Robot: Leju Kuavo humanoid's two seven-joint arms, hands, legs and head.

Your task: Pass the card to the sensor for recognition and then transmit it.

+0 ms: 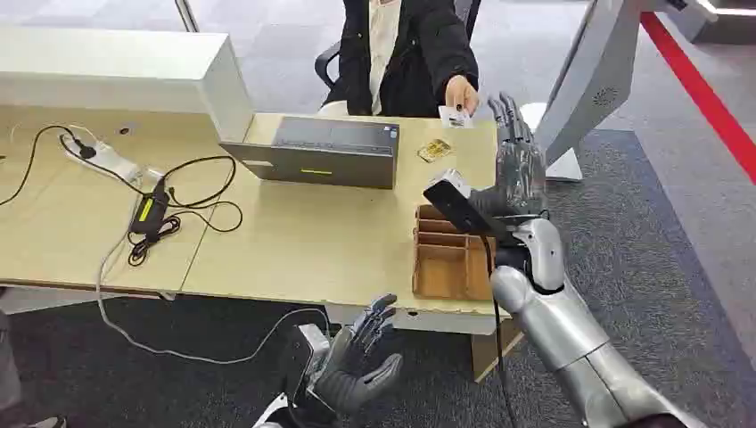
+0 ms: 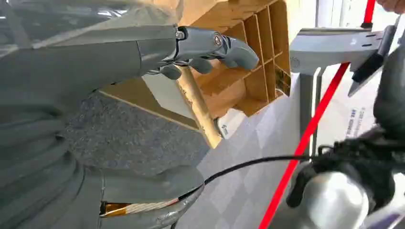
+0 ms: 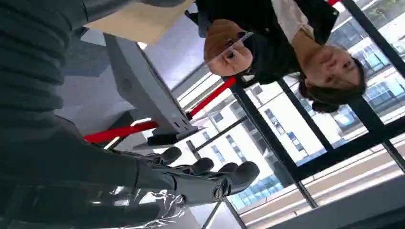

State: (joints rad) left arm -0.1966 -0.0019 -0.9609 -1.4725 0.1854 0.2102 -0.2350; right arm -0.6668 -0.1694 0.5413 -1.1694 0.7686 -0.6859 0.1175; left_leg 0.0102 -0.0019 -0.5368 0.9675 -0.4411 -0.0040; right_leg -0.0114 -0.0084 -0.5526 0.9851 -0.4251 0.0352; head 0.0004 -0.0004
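The card (image 1: pixel 456 117) sits pinched in a person's hand (image 1: pixel 461 93) at the far edge of the surface (image 1: pixel 294 241), just beside the raised fingertips of the right robot hand (image 1: pixel 517 165), which stands upright with its fingers straight and close together, holding nothing — the right wrist view shows the same fingers (image 3: pixel 210 171) extended and bare, with the card (image 3: pixel 229 45) well out beyond them. The step in hand looks like the handover itself, so doing it well probably means closing that robot hand on the card while the person still holds it, and drawing the arm back only once it is clear of their fingers. The left robot hand (image 1: pixel 361 361) hangs low in front of the surface's near edge, fingers spread, empty. Counted: one white card, one person, one open laptop (image 1: pixel 321 152), one small gold-coloured object (image 1: pixel 434 150) lying flat near the laptop, one wooden compartment tray (image 1: pixel 446 259), one power strip (image 1: pixel 107 160) — and one grey stand (image 1: pixel 597 71) off to the right
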